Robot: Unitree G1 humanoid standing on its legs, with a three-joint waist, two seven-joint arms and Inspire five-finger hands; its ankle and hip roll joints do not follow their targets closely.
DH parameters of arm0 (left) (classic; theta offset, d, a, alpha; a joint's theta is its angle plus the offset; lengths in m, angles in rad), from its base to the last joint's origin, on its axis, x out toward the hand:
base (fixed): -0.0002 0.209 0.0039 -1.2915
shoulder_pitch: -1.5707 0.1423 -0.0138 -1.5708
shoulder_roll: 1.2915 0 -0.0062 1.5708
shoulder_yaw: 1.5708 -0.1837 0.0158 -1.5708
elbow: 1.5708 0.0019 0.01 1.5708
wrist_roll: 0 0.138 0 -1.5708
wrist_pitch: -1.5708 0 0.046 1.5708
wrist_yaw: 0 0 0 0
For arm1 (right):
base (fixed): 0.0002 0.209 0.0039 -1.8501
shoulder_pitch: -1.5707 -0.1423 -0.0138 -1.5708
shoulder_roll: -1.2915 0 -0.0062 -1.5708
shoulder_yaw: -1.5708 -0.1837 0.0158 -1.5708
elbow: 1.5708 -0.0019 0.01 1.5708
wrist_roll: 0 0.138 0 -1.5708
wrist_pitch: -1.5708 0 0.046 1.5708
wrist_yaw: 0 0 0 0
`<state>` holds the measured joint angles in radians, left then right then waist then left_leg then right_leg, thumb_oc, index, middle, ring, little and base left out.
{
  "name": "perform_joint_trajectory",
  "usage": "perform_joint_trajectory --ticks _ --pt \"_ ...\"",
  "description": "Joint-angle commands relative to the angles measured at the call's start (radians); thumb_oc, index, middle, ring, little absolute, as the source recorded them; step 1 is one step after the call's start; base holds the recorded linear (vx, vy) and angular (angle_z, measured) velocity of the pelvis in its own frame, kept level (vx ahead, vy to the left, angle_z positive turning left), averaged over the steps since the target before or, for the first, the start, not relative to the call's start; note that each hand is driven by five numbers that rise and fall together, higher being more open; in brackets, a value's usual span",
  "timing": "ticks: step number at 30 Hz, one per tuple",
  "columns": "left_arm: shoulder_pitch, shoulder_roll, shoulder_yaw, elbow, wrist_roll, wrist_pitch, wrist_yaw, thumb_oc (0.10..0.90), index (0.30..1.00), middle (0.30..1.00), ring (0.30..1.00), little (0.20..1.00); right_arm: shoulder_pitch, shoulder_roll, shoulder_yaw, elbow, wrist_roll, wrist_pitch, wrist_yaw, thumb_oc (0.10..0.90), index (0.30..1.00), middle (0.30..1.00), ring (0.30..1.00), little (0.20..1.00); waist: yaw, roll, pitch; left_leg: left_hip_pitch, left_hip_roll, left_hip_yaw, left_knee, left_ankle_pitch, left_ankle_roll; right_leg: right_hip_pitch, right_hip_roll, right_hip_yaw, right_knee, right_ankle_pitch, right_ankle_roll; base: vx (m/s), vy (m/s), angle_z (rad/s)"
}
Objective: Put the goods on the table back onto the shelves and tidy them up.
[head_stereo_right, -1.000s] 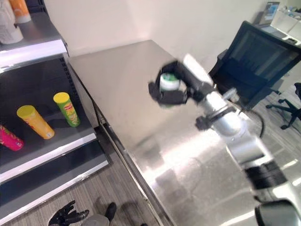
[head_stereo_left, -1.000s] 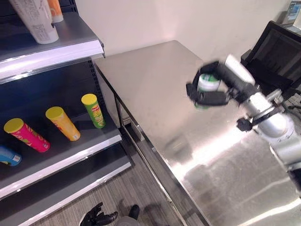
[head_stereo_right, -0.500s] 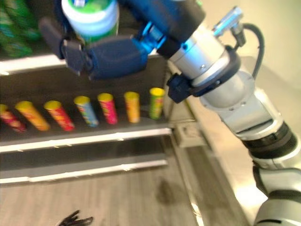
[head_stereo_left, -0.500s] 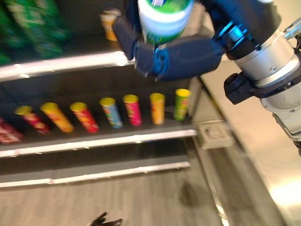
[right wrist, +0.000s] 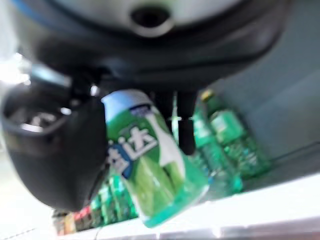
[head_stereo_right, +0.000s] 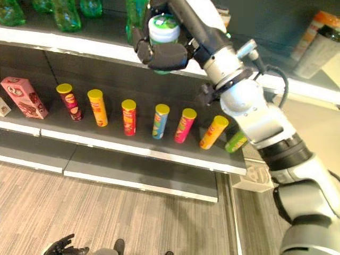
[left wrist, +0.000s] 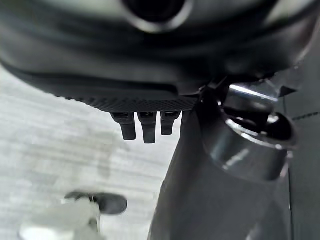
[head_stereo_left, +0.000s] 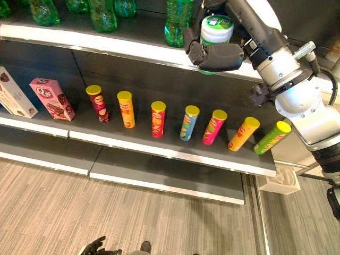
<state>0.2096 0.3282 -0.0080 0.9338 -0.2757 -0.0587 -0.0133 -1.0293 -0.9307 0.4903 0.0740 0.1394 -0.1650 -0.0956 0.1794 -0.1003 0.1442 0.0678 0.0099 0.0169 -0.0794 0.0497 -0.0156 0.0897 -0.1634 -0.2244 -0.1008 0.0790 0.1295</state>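
Grey wood-grain floor (head_stereo_left: 64, 207) runs along the foot of a dark shelving unit. Nearest the robot, low by the floor, hangs the left hand (head_stereo_left: 98, 248), its fingers loose and straight with nothing in them. Above the bare bottom shelf, the middle shelf (head_stereo_left: 175, 154) carries a row of snack tubes (head_stereo_left: 158, 119) standing or leaning side by side, with a pink box (head_stereo_left: 50, 98) at their left end.

Farther in and higher, the right hand (head_stereo_left: 215, 50) is curled round a green-and-white canister (head_stereo_left: 215, 29), thumb on one side and fingers on the other (the wrist view shows the label clamped between them). It hovers just at the front lip of the upper shelf (head_stereo_left: 106, 45), beside the green bottles (head_stereo_left: 178, 21) standing there.

A second ago the canister was held over the steel table; half a second ago the view was swinging round to the shelves. Now the whole view faces the shelving, so the carry looks nearly done. What remains, by my reading, is to set the canister down upright beside the bottles without knocking them.
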Motion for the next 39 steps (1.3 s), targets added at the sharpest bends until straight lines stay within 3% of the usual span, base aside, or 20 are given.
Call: perform_joint_trajectory --ticks 1,7,17,22,34,39 --pt "-0.05 0.052 -0.065 -0.029 -0.02 -0.043 0.002 0.8 0.9 0.9 0.9 0.9 -0.131 -0.012 -0.091 0.031 -0.007 -0.017 -0.108 0.4 0.3 0.3 0.3 0.3 0.022 0.017 -0.089 0.012 0.069 -0.046 0.007 -0.087 -0.075 0.029 -0.049 -0.075 0.03 -0.06 0.058 0.06 -0.073 0.27" --pt "-0.044 0.051 -0.07 -0.039 -0.007 -0.04 0.004 0.8 0.9 0.9 0.9 0.9 -0.105 -0.022 -0.132 0.071 -0.049 0.001 -0.142 0.4 0.3 0.3 0.3 0.3 0.017 0.015 -0.095 0.017 0.077 -0.05 0.003 -0.088 -0.081 0.038 -0.048 -0.101 0.028 -0.065 0.055 0.01 -0.046 0.13" --pt "-0.039 0.063 -0.113 -0.059 -0.04 -0.045 -0.002 0.8 0.9 0.9 0.9 0.9 -0.236 0.032 -0.05 0.471 -0.048 0.03 -0.183 0.4 0.3 0.3 0.3 0.3 0.038 0.016 -0.099 0.009 0.085 -0.067 -0.002 -0.081 -0.087 0.053 -0.048 -0.138 0.021 -0.067 0.052 0.0 -0.025 0.09" --pt "-0.041 0.061 -0.117 -0.038 -0.037 -0.047 0.003 0.8 0.9 0.9 0.9 0.9 -0.273 0.059 -0.022 0.559 -0.042 0.033 -0.185 0.4 0.3 0.3 0.3 0.3 0.042 0.016 -0.096 -0.003 0.085 -0.077 -0.004 -0.076 -0.088 0.05 -0.049 -0.155 0.02 -0.063 0.052 0.0 0.005 0.1" --pt "-0.04 0.053 -0.11 -0.023 -0.025 -0.049 0.01 0.8 0.9 0.9 0.9 0.9 -0.195 -0.003 -0.054 0.519 -0.077 0.04 -0.196 0.4 0.3 0.3 0.3 0.3 0.045 -0.006 -0.072 -0.036 0.079 -0.091 -0.008 -0.07 -0.087 0.029 -0.058 -0.183 0.021 -0.048 0.06 -0.01 0.021 0.1" --pt "-0.043 0.055 -0.104 -0.009 -0.027 -0.05 0.015 0.8 0.9 0.9 0.9 0.9 -0.206 -0.001 -0.051 0.579 -0.095 0.045 -0.214 0.4 0.3 0.3 0.3 0.3 0.045 -0.016 -0.073 -0.032 0.079 -0.081 -0.008 -0.077 -0.085 0.027 -0.062 -0.175 0.02 -0.045 0.063 0.0 0.0 0.0"
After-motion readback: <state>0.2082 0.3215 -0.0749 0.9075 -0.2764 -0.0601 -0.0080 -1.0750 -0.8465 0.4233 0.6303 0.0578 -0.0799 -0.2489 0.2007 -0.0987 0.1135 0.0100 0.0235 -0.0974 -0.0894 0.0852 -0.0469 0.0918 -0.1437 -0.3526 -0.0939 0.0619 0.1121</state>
